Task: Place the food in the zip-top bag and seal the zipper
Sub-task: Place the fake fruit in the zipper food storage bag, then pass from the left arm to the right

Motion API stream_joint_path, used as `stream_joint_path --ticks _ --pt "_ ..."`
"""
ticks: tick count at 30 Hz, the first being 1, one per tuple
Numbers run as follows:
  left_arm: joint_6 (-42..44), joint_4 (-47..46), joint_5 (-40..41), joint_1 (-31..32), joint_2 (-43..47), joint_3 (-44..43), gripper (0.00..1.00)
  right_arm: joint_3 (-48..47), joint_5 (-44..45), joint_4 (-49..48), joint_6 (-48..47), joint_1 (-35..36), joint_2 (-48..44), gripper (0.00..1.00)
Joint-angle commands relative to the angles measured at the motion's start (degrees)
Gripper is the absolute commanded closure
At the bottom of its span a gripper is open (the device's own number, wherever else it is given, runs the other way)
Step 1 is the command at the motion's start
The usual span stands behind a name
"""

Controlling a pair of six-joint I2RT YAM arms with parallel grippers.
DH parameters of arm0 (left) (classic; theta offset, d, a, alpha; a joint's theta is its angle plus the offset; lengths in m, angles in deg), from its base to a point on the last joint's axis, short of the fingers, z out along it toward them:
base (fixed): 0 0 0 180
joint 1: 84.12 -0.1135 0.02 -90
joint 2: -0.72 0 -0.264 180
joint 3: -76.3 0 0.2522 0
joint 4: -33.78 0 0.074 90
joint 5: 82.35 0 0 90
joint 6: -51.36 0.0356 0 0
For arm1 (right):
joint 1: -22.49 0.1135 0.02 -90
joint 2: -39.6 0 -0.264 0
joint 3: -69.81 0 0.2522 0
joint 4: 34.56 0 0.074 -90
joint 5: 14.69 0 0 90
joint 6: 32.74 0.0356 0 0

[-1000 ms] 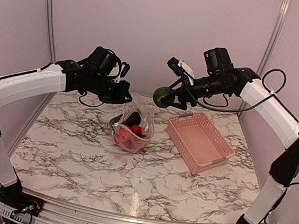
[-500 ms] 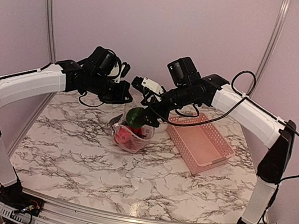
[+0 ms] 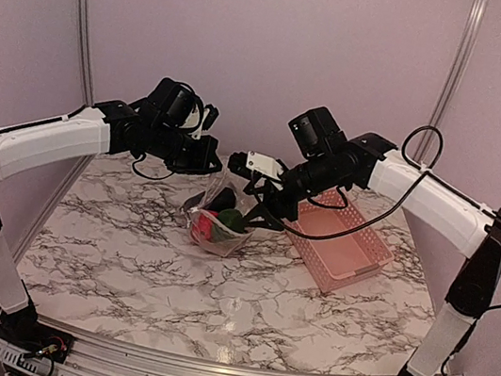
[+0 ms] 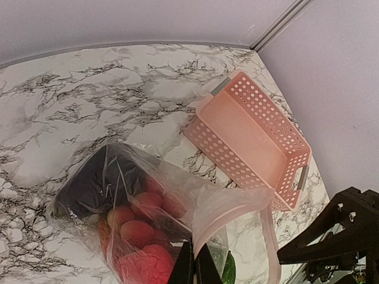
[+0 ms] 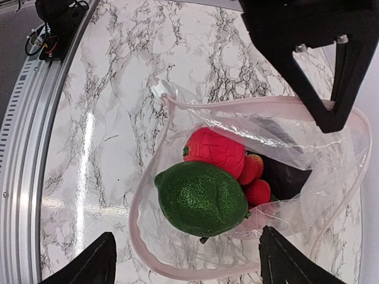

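Observation:
The clear zip-top bag (image 3: 222,224) stands open in the middle of the table. My left gripper (image 3: 208,158) is shut on its rim and holds the mouth up; the left wrist view shows its closed tips (image 4: 194,260) pinching the zipper strip (image 4: 237,200). My right gripper (image 3: 261,211) is open just above the mouth, holding nothing. In the right wrist view (image 5: 186,234) a green lime (image 5: 201,198) lies free inside the bag on a red piece (image 5: 216,151), small red fruits (image 5: 256,190) and the dark eggplant (image 5: 284,176).
The pink slatted basket (image 3: 343,250) sits to the right of the bag, right beside my right arm; it also shows in the left wrist view (image 4: 249,133). Purple walls and metal posts close in the back and sides.
My right arm swung left from above the basket to over the bag. It carried the lime there and opened; the lime now lies in the bag. The left arm held still.

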Motion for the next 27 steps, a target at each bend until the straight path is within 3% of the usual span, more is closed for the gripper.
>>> stream_joint_path --ticks 1,12,22,26,27 --pt "1.2 0.2 -0.1 -0.1 1.5 -0.8 1.00 1.7 0.7 3.2 -7.5 2.5 -2.6 0.22" --pt "1.3 0.2 0.0 -0.1 2.1 -0.5 1.00 2.9 8.1 0.9 -7.3 7.2 1.6 0.38" --pt "1.7 -0.1 0.3 -0.1 2.4 -0.5 1.00 2.4 9.6 -1.0 -5.6 7.3 3.4 0.72" --pt "2.5 -0.9 -0.2 -0.1 2.6 -0.1 1.00 1.1 11.0 -1.8 -4.6 7.3 4.4 0.98" --pt "3.0 -1.3 -0.4 -0.1 2.8 0.0 0.98 0.1 11.1 -1.8 -4.3 7.3 4.4 1.00"
